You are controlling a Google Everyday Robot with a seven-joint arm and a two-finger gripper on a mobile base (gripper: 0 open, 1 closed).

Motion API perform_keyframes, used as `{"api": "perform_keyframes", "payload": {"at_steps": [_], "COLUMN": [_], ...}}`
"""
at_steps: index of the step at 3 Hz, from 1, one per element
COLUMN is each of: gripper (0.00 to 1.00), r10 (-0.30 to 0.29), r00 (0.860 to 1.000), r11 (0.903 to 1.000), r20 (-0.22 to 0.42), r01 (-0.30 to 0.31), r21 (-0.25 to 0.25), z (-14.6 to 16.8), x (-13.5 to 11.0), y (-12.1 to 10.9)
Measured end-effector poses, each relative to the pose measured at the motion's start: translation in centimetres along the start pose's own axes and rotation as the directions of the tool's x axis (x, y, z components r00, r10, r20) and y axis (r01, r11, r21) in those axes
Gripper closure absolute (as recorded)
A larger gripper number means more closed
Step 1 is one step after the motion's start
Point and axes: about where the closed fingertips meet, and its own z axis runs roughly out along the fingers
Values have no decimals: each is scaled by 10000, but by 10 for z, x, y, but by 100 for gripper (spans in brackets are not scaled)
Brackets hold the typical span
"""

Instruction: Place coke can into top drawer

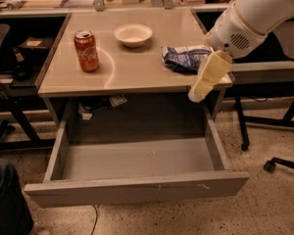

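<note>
The coke can (86, 51) is standing upright on the left part of the table (137, 75), close to the left edge, with its silver top facing up. A white bowl (133, 35) is sitting behind and to the right of it, apart from the can. A crinkled blue bag (186, 58) is lying on the right part of the table, near the right edge.

The top drawer (137, 189) is hanging pulled out beneath the table top. Its flat front panel is facing the camera and its plain grey floor is showing.

The robot's white arm (255, 18) is reaching in from the upper right. The pale yellow end effector (200, 88) is pointing down and to the left, hovering above the right front part of the table top. It is just beside the blue bag and well apart from the coke can. It is carrying nothing that can be seen, and whether it is released or clenched cannot be told from this view.
</note>
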Motion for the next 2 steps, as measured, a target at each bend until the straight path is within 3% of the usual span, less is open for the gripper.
{"api": "perform_keyframes", "payload": {"at_steps": [1,2], "gripper": [0,0], "r10": [651,1098], "r00": [9922,9754], "r11": [9979,9939], "r20": [1062,1913], "r01": [-645,-1057], "r21": [-95,-314], "z": [19,38], "x": [-30,-51], "y": [-30,-50]}}
